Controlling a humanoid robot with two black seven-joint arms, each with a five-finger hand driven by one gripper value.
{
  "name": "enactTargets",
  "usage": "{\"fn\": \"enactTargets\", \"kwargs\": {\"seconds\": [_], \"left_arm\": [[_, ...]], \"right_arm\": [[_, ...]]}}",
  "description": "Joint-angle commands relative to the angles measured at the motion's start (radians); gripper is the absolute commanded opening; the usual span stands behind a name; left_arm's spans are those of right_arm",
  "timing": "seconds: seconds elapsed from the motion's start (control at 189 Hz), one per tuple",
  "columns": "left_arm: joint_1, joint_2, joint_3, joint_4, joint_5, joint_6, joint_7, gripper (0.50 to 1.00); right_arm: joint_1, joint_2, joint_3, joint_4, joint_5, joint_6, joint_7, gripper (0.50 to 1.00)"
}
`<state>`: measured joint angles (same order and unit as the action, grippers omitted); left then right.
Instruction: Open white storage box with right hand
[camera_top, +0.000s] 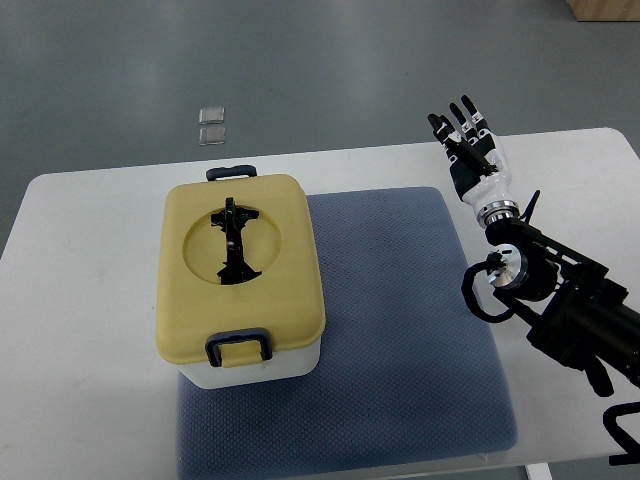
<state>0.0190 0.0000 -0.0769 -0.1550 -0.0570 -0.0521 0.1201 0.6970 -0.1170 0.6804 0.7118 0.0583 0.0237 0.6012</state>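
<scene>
1. A pale yellow lid (240, 265) tops the white storage box (252, 368), with a black handle (235, 240) and dark navy latches (239, 346).
2. A grey-blue mat (400, 340) with a fine mesh texture covers the white table (80, 330).
3. The right hand (468, 145) is white and black; its arm (570, 305) is black.
4. The floor (300, 70) is grey.

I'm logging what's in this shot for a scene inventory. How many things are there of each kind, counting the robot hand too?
White storage box with yellow lid: 1
Dark clips on the box, one at the far end, one at the near end: 2
Grey-blue textured mat: 1
White table: 1
Small clear packets on the floor: 2
Right hand, fingers spread: 1
Total: 8
</scene>
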Motion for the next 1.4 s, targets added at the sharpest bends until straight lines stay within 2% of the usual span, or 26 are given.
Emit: {"fn": "enactTargets", "kwargs": {"seconds": [0.0, 0.297, 0.419, 0.53, 0.673, 0.939, 0.997, 1.098, 1.151, 1.395], "left_arm": [[0.001, 0.0, 0.0, 0.0, 0.0, 0.0, 0.001, 1.0], [-0.001, 0.0, -0.001, 0.0, 0.0, 0.0, 0.0, 1.0], [-0.001, 0.0, -0.001, 0.0, 0.0, 0.0, 0.0, 1.0], [-0.001, 0.0, -0.001, 0.0, 0.0, 0.0, 0.001, 1.0], [0.001, 0.0, -0.001, 0.0, 0.0, 0.0, 0.001, 1.0], [-0.001, 0.0, -0.001, 0.0, 0.0, 0.0, 0.001, 1.0], [0.001, 0.0, -0.001, 0.0, 0.0, 0.0, 0.001, 1.0], [0.001, 0.0, -0.001, 0.0, 0.0, 0.0, 0.0, 1.0], [-0.001, 0.0, -0.001, 0.0, 0.0, 0.0, 0.001, 1.0], [-0.001, 0.0, -0.001, 0.0, 0.0, 0.0, 0.0, 1.0]], "right_arm": [[0.001, -0.001, -0.001, 0.0, 0.0, -0.001, 0.0, 0.93], [0.012, -0.006, -0.004, 0.002, -0.003, 0.004, 0.002, 0.93], [0.042, -0.044, -0.021, 0.006, -0.021, 0.007, 0.002, 0.93], [0.073, -0.064, -0.022, 0.014, -0.15, 0.015, 0.002, 0.93], [0.133, -0.142, -0.039, 0.029, -0.38, 0.041, -0.008, 0.93], [0.318, -0.276, -0.171, 0.118, -0.673, 0.16, -0.009, 0.928], [0.357, -0.285, -0.188, 0.118, -0.713, 0.213, -0.009, 0.928], [0.426, -0.309, -0.199, 0.135, -0.794, 0.373, -0.011, 0.926], [0.46, -0.311, -0.197, 0.156, -0.877, 0.429, -0.011, 0.926], [0.598, -0.291, -0.197, 0.265, -1.312, 0.533, -0.006, 0.921]]}}
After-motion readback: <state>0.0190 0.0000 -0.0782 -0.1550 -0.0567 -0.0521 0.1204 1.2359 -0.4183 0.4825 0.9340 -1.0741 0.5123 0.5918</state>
